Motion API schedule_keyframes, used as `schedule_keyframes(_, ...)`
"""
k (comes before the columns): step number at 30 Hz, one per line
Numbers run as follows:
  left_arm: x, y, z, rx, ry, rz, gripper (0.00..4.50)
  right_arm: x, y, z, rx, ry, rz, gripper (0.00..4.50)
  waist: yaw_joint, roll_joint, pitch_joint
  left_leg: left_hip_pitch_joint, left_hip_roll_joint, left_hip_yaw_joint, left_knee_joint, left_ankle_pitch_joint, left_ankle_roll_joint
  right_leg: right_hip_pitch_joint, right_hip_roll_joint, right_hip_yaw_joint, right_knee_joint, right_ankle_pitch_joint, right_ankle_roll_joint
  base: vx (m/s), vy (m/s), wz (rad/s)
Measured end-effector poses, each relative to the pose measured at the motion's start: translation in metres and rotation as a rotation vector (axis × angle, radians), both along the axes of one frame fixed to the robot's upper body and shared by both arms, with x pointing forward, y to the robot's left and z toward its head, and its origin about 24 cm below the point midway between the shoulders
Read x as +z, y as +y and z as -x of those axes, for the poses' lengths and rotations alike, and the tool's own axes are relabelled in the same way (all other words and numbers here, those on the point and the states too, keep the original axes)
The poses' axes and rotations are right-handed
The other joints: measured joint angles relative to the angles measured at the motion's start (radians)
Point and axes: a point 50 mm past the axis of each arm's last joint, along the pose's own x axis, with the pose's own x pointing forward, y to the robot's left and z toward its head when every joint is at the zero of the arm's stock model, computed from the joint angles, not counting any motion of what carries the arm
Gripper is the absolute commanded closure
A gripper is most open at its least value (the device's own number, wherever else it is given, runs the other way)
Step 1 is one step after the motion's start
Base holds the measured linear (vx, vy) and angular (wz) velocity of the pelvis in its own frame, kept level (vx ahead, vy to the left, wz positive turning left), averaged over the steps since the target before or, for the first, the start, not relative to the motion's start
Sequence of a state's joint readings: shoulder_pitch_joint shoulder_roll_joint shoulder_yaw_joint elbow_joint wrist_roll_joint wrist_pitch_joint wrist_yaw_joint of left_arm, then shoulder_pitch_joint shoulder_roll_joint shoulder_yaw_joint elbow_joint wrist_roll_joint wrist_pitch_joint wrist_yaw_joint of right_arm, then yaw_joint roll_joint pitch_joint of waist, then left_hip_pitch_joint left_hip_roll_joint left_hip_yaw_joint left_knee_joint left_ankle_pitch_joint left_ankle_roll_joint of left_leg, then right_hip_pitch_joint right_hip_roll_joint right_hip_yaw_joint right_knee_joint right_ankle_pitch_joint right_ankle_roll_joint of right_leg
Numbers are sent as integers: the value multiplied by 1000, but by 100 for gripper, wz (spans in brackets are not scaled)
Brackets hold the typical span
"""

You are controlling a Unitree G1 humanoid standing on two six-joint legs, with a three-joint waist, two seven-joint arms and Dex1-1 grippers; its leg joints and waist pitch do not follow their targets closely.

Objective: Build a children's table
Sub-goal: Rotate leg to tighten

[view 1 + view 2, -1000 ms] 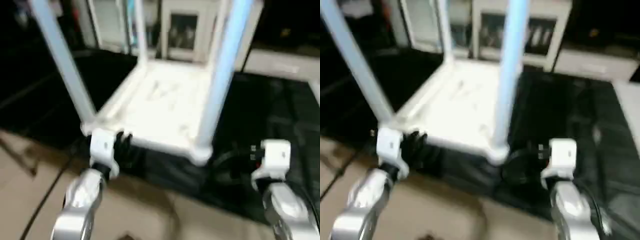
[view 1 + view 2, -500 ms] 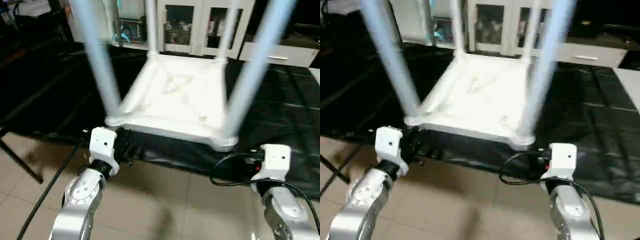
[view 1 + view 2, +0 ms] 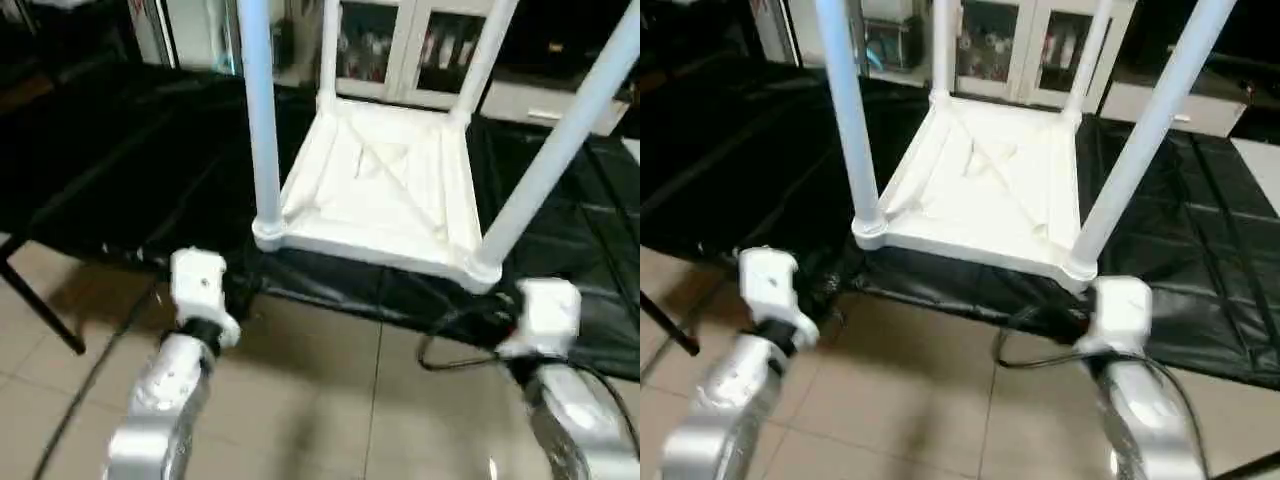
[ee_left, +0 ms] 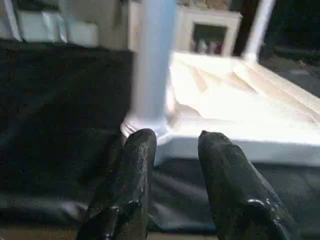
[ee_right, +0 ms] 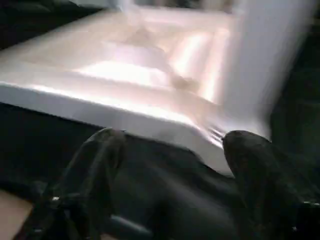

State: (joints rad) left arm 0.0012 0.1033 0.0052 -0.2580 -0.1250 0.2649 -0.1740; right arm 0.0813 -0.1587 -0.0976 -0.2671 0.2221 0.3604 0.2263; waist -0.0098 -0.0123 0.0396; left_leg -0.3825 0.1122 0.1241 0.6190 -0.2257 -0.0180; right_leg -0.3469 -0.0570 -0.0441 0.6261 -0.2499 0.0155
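From the head cameras, a white children's table (image 3: 385, 195) lies upside down near the front edge of a black-draped work table (image 3: 120, 170), its four legs (image 3: 258, 110) pointing up. Both silver forearms reach toward its near edge.

The left wrist camera shows the left gripper (image 4: 172, 150) with fingers slightly apart, empty, just short of the near left leg socket.

The right wrist camera shows the right gripper (image 5: 172, 155) with fingers wide apart, empty, near the right corner.
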Motion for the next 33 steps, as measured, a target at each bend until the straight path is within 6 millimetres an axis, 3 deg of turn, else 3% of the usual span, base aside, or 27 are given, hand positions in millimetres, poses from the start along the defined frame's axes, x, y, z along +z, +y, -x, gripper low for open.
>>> schedule_keyframes(1,3,3,-2,16,-9,-5,245,4,5,-4,18,-18,-12,58,2,-2,1,2,1,1,0,0,0,-2,0,-1,-1,1,-2,0,0,0)
schedule_keyframes(5,9,11,-8,45,-11,-13,207,12,13,-12,55,-55,-41,31,21,-5,2,0,6,11,0,4,0,-1,-1,1,-2,3,-2,0,0,0)
schedule_keyframes(10,24,4,-25,2,-53,14,185,16,20,-17,79,-77,-57,4,44,-5,2,-2,11,22,0,12,7,-1,-2,2,-5,3,-2,0,0,0)
schedule_keyframes(17,27,-9,-52,-73,-24,-14,120,19,23,-19,85,-97,-59,0,43,0,4,-3,11,24,0,11,8,-1,-2,3,-10,5,2,0,0,0)
schedule_keyframes(24,18,2,-42,49,-40,-94,112,6,9,-2,27,-37,26,0,41,22,11,-3,13,25,0,11,8,-1,-2,3,-11,7,4,0,0,0)
schedule_keyframes(26,11,1,-31,56,-24,-57,112,6,7,2,24,-37,22,0,47,25,12,8,24,50,-1,10,6,-4,3,17,-10,7,5,-11,2,-11)
schedule_keyframes(27,7,1,-27,62,-16,-46,112,6,7,3,25,-40,21,0,57,23,12,16,35,73,-1,6,-2,-14,14,38,-10,9,5,-21,4,-21)
schedule_keyframes(28,6,2,-24,72,-13,-38,112,7,7,4,27,-45,21,0,60,22,13,23,40,87,-1,1,-4,-17,19,52,-9,8,10,-28,3,-45)
schedule_keyframes(29,6,3,-24,77,-15,-35,112,7,7,5,25,-42,22,0,62,22,16,37,50,104,-1,-5,-2,-16,29,66,-9,6,13,3,-3,-59)
schedule_keyframes(30,7,4,-24,83,-21,-36,112,6,7,5,26,-41,22,0,60,22,18,50,53,111,-1,-12,-5,-14,31,68,-10,6,13,3,-3,-59)
schedule_keyframes(31,8,5,-23,95,-27,-36,112,7,7,5,26,-41,22,0,57,23,19,64,54,113,-1,-21,-7,-13,30,63,-9,4,9,16,3,-74)
schedule_keyframes(32,10,7,-24,102,-37,-41,112,6,7,6,28,-40,20,0,42,24,22,80,54,107,-2,-30,-12,-8,13,42,-9,1,5,32,30,-85)
schedule_keyframes(33,12,7,-24,105,-46,-41,112,5,6,7,30,-36,24,0,29,22,24,84,51,91,-2,-38,-18,4,0,21,-14,1,5,32,30,-85)
